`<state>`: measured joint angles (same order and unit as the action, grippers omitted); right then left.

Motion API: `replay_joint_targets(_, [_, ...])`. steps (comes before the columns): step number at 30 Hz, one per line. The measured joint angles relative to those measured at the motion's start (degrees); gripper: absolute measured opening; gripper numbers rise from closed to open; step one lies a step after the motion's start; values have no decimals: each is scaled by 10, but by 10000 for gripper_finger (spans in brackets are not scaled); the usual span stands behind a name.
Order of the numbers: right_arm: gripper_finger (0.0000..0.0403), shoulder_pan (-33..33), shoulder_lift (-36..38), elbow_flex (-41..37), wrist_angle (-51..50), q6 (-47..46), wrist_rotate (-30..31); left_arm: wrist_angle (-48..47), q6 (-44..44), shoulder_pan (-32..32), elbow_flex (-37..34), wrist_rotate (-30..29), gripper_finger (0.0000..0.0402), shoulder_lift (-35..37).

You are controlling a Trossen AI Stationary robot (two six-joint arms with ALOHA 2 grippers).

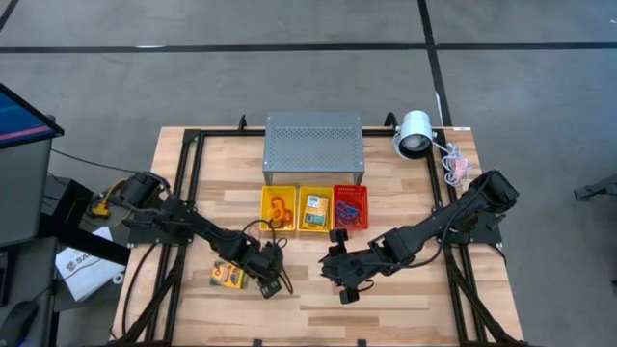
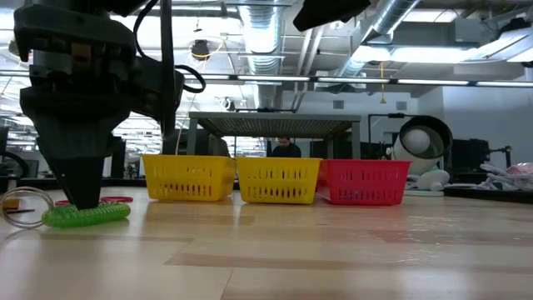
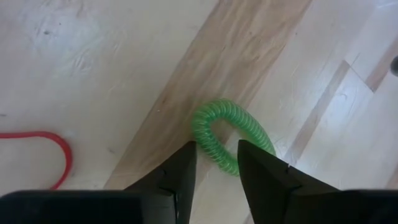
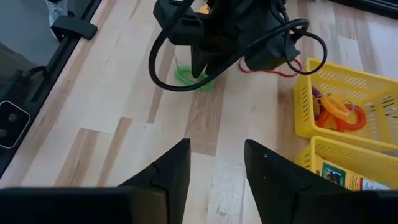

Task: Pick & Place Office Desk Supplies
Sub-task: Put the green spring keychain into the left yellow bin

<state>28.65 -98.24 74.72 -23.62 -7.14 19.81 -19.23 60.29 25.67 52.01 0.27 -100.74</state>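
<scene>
Green coiled band loop [image 3: 231, 138] lies on the worktop [image 3: 93, 74]; left end effector [image 3: 216, 163] straddles it, fingers apart, seemingly poised to close.

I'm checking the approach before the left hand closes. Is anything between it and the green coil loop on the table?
Nothing visible. The left hand stands right over the green coil loop, open fingers straddling its near edge. The red band lies apart to one side.
</scene>
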Motion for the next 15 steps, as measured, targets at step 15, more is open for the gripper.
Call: replay_joint_targets(15, [143,0,0,0,0,0,0,-16,-14,-15,-1,-2,49,-16])
